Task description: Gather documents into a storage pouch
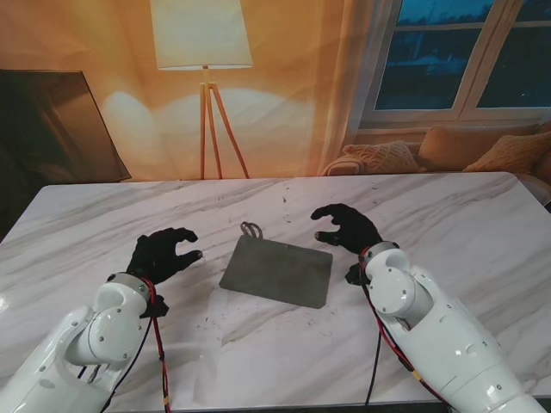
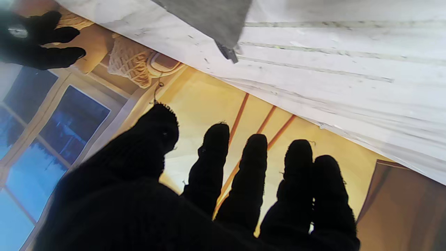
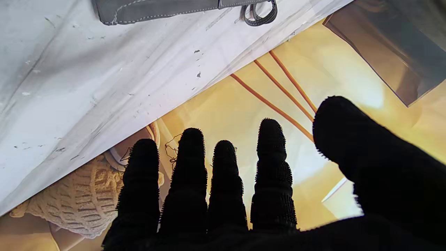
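A flat grey pouch [image 1: 277, 271] lies on the marble table [image 1: 448, 224] between my two hands, with a small loop strap [image 1: 251, 230] at its far corner. My left hand [image 1: 161, 255] in a black glove hovers just left of the pouch, fingers apart and empty. My right hand [image 1: 346, 229] hovers to the right of the pouch's far corner, also spread and empty. The left wrist view shows a corner of the pouch [image 2: 212, 17] and the right hand [image 2: 38, 42] beyond it. The right wrist view shows the pouch's stitched edge [image 3: 156, 10] and strap [image 3: 259, 14]. No documents are visible.
A floor lamp [image 1: 204, 52] with wooden legs stands behind the table. A dark screen [image 1: 52, 129] sits at the back left, and a sofa with cushions [image 1: 482, 151] under a window at the back right.
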